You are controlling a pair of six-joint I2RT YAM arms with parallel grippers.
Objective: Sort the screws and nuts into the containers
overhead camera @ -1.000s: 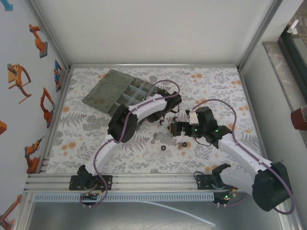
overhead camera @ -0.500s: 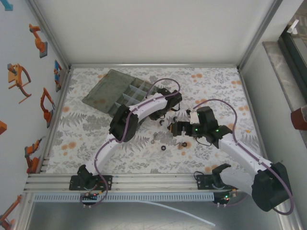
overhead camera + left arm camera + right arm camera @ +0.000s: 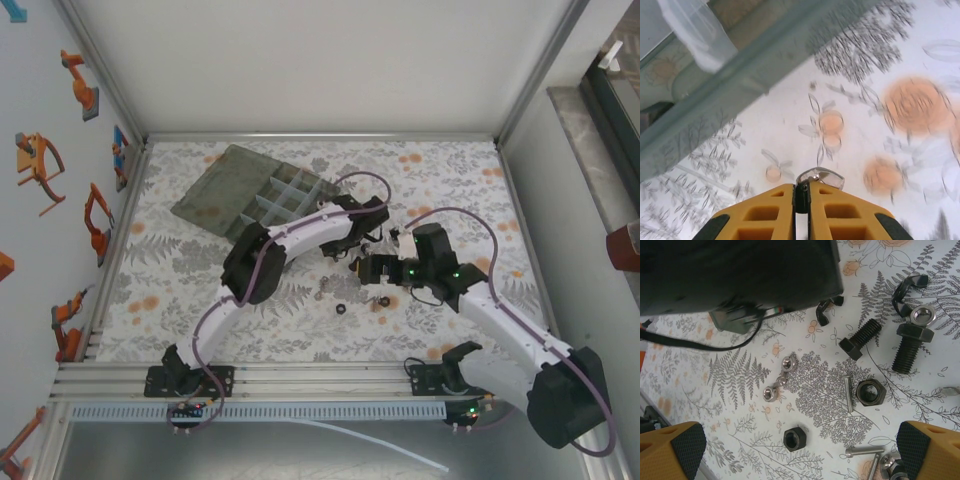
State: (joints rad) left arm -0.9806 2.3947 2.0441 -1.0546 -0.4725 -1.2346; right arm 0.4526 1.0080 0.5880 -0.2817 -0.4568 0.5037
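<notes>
My left gripper (image 3: 801, 187) is shut on a small silvery nut (image 3: 822, 176), which it holds above the patterned cloth just beside the organiser box (image 3: 740, 85). From above, the box (image 3: 250, 190) lies open at the back left, with the left gripper (image 3: 366, 228) past its right end. My right gripper (image 3: 802, 455) hangs wide open over loose hardware: black hex nuts (image 3: 870, 392) (image 3: 794, 438), several silver nuts (image 3: 789, 363), black screws (image 3: 860, 340) (image 3: 910, 347) and thin silver screws (image 3: 848, 392). Nothing sits between its fingers (image 3: 675, 450).
Black wing-shaped nuts (image 3: 829, 307) (image 3: 907, 287) lie near the left arm's dark body (image 3: 740, 270), which hangs over the pile's far side. Metal rails (image 3: 320, 137) fence the floral table (image 3: 180, 300). The two wrists are close together at mid-table.
The left gripper has shifted a little to the right, off the box's right end. The right arm has hardly moved.
</notes>
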